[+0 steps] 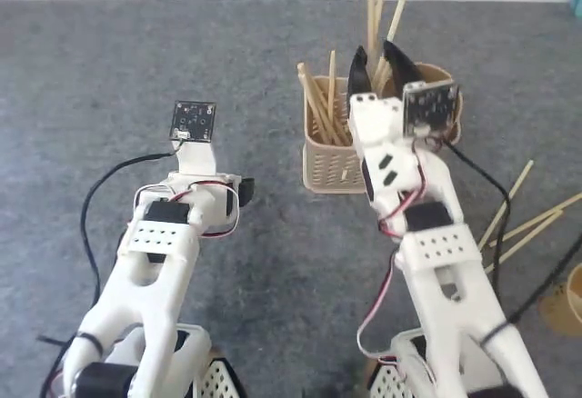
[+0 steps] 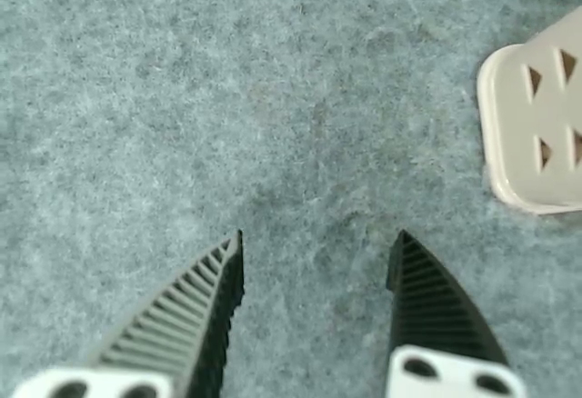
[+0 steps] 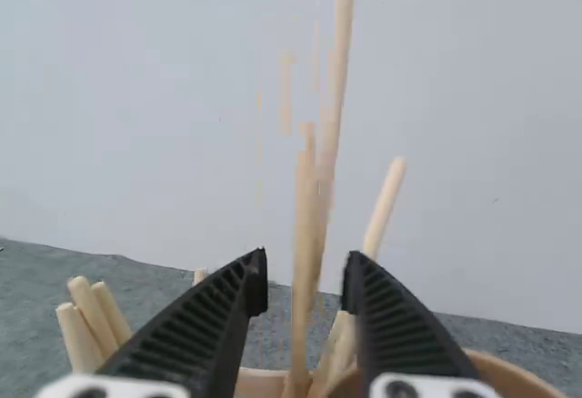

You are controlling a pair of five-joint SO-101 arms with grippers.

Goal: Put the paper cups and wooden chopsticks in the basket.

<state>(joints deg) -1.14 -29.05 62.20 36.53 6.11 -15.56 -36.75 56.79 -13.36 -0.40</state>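
A cream plastic basket [image 1: 329, 169] stands on the grey mat and holds several wooden chopsticks [image 1: 318, 107] upright. A brown paper cup [image 1: 447, 82] sits in its far right part, its rim [image 3: 514, 369] showing in the right wrist view. My right gripper [image 1: 377, 60] hovers over the basket, open, and a chopstick [image 3: 307, 262] stands upright between its jaws without being clamped. More chopsticks [image 1: 527, 221] lie on the mat at the right. My left gripper [image 2: 318, 243] is open above bare mat, left of the basket's corner [image 2: 536, 134].
Another paper cup [image 1: 573, 300] sits at the right edge of the mat. Black cables trail from both arms. A white wall [image 3: 136, 98] stands behind the mat's far edge. The left arm's wrist camera board [image 1: 194, 122] faces downward.
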